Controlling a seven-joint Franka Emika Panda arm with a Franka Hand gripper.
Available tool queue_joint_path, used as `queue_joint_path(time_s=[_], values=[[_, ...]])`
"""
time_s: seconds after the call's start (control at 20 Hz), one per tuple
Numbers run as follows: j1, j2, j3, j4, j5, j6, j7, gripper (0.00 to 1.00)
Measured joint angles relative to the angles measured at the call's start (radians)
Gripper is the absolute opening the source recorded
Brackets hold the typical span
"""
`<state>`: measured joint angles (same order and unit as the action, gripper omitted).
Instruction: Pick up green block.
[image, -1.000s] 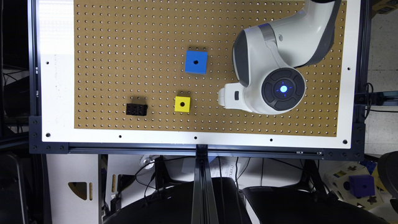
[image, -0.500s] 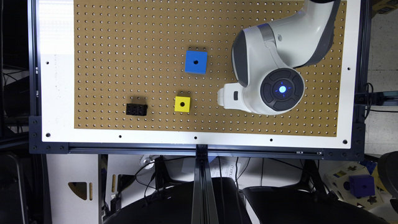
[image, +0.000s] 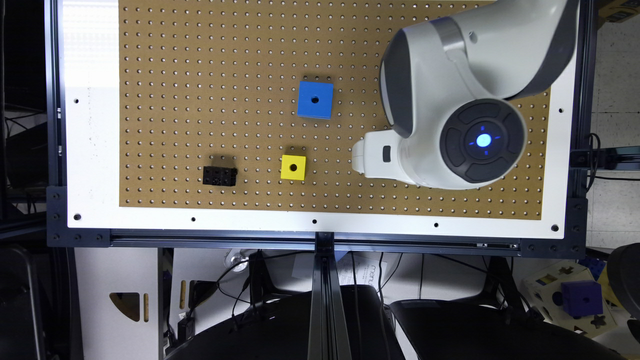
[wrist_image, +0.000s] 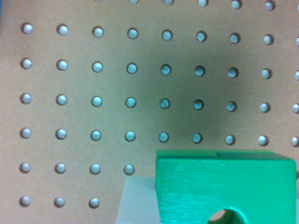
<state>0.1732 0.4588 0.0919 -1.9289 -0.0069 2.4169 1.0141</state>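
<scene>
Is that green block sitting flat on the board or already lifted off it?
Already lifted off it. The wrist view shows the green block close up with the board well behind it.

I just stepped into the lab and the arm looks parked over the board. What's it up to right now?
A single Franka arm hangs over the brown pegboard, lifting a green block. The wrist view has that block right under the camera, with a pale finger beside it; the grip has closed on the block. In the exterior view, a blue cube, a yellow cube and a small black brick sit on the board away from the arm.
</scene>
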Motion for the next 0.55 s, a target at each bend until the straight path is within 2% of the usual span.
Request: queue_joint_path(time_s=[0.25, 0.55], values=[[0.0, -0.063, 0.0, 0.0, 0.0003, -0.061, 0.001, 0.0], [0.0, -0.07, 0.0, -0.001, 0.0003, -0.069, 0.002, 0.0]])
